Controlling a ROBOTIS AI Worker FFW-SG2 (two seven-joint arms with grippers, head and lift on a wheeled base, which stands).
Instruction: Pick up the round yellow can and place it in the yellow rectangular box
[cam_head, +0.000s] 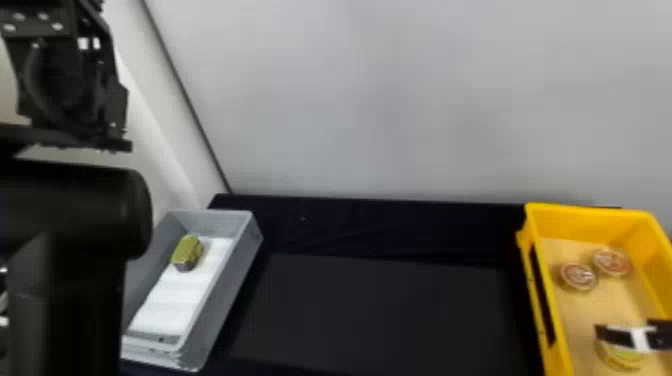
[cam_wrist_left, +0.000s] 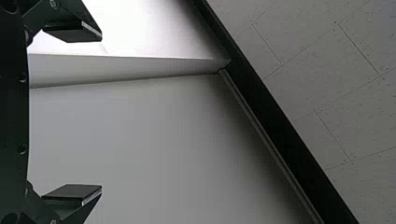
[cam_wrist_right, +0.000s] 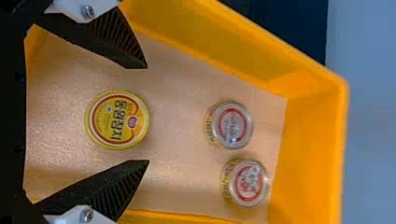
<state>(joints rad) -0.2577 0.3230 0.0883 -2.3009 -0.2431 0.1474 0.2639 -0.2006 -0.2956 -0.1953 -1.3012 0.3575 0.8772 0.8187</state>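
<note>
My right gripper (cam_head: 635, 337) is low over the near part of the yellow box (cam_head: 590, 222), just above the round yellow can (cam_head: 620, 356). In the right wrist view the right gripper (cam_wrist_right: 148, 114) is open, its two fingers standing apart on either side of the yellow can (cam_wrist_right: 117, 120), with gaps between them and the can. That can lies flat on the floor of the yellow box (cam_wrist_right: 310, 144). My left arm is raised at the left; its gripper (cam_head: 75, 140) is high up there. The left gripper (cam_wrist_left: 102, 114) stands open and holds nothing.
Two smaller round cans (cam_wrist_right: 233, 125) (cam_wrist_right: 249, 183) sit near the far end inside the yellow box. A grey box (cam_head: 220, 300) at the left of the dark table (cam_head: 380, 310) holds a gold-coloured can (cam_head: 187, 251) on a white lining. A pale wall rises behind.
</note>
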